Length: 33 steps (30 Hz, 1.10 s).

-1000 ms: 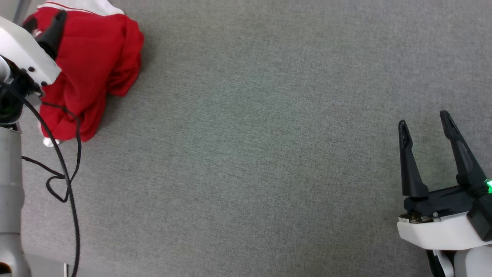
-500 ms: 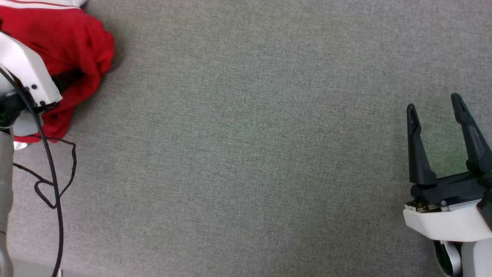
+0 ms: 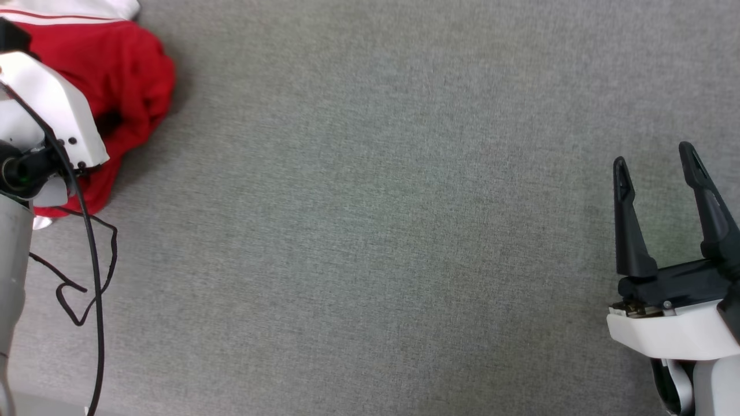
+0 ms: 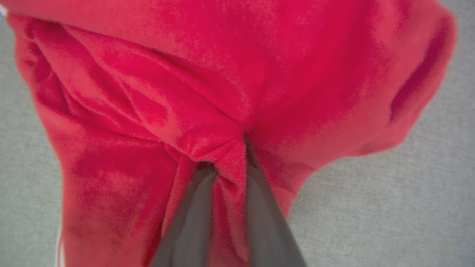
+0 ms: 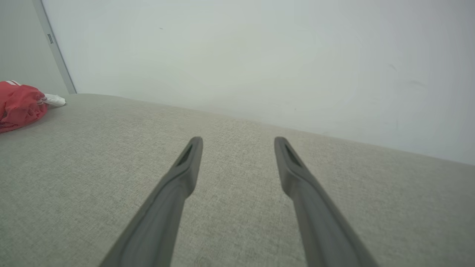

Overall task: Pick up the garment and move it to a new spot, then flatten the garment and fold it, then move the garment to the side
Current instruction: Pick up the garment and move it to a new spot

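Note:
The garment [image 3: 124,69] is a crumpled red heap with a white striped sleeve, lying at the far left of the grey surface. In the left wrist view my left gripper [image 4: 227,152] has its two fingers pinched together on a raised fold of the garment's red cloth [image 4: 207,96]. In the head view its white housing [image 3: 55,110] covers part of the heap and the fingertips are buried in cloth. My right gripper [image 3: 653,156] hovers far away at the lower right, open with nothing between its fingers [image 5: 185,167]. The garment [image 5: 20,105] also lies small at the left of the right wrist view.
The grey cloth-covered surface [image 3: 376,231] stretches bare between the two arms. A black cable [image 3: 95,260] loops down from my left arm near the surface's left edge. A pale wall [image 5: 241,55] rises behind the surface's far side.
My left gripper's fingers have shut on a fold of the garment. The head view has shifted a little, so the heap sits further left. The right gripper stays open and still.

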Tool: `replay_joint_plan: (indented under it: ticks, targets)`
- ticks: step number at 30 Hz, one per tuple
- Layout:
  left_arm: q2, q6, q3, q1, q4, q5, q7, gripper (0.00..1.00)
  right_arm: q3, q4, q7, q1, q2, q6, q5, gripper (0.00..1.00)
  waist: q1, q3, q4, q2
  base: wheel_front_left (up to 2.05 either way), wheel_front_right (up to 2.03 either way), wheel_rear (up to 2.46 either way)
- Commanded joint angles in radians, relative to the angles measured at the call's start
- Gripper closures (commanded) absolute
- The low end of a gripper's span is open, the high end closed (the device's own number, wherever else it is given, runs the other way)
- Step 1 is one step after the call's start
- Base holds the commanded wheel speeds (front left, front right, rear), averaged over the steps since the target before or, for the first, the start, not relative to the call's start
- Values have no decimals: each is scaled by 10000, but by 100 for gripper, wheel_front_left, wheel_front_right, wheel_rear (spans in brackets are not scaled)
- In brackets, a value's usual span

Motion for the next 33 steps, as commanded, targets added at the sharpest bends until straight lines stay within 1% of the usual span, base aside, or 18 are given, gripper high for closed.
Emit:
replay_joint_plan:
  ticks: [1,8,9,10,14,15,20,23,28,33]
  targets:
    - [99,4,-143,-69,-190,-103,-134,100,3,37,-25,43,45,-7,114,0,1,-291,69,0,0,0,0]
    - [852,4,-1252,-483,-1563,-157,-1011,100,166,278,-25,226,249,-7,220,0,1,-1304,87,0,0,0,0]
    - [1038,4,-1661,-616,-1978,-118,-1139,100,190,346,-25,288,302,-7,278,0,1,-1564,18,0,0,0,0]
    - [1113,4,-1861,-692,-2199,-110,-1207,100,181,372,-25,333,333,-8,306,0,1,-1680,-23,0,0,0,0]
    - [1099,4,-2583,-981,-3074,-98,-1287,100,72,454,-25,451,432,-7,462,0,1,-2104,-255,0,0,0,0]
    - [1099,4,-2583,-981,-3074,-98,-1287,100,72,454,-25,451,432,-7,462,0,1,-2104,-255,0,0,0,0]
    - [778,4,-3388,-1287,-3987,30,-1373,100,-62,534,-26,622,484,-7,584,0,1,-2512,-659,0,0,0,0]
    - [563,4,-3948,-1390,-4432,141,-1423,100,-113,570,-25,600,490,-7,848,0,1,-2679,-998,0,0,0,0]
    - [-111,3,-5036,-1356,-5089,182,-1658,100,-186,593,-25,604,494,-7,1125,0,1,-2843,-1592,0,0,0,0]
    - [-820,5,-6428,-1114,-5582,180,-1982,100,-255,611,-25,666,492,-7,1315,0,1,-2846,-2093,0,0,0,0]
